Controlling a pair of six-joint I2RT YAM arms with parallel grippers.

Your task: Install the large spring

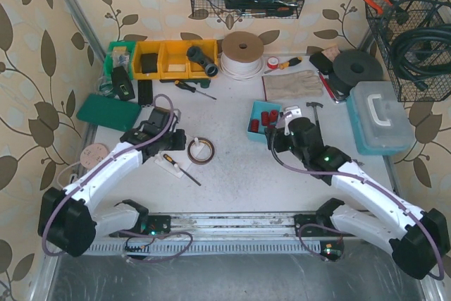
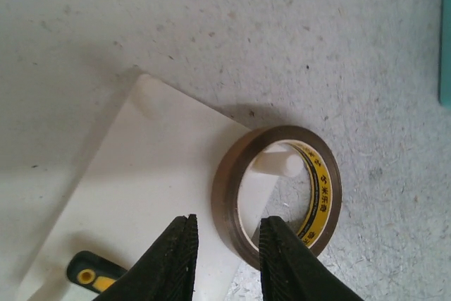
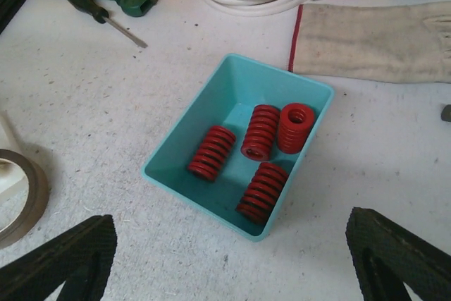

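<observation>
While right fingers (image 3: 63,255) gape, teal tray (image 3: 232,93), four springs (image 3: 211,151)

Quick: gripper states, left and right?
Left gripper: slightly open, empty, by the tape roll.
Right gripper: wide open, empty, by the teal bin.

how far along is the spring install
Nothing looks installed yet: four red springs lie in the teal bin, and the white peg inside the tape roll is bare. In hand: nothing; the right end effector hangs open above the bin, the left end effector is open over the tape roll. Still to do: grab a spring, carry it over, seat it.
</observation>
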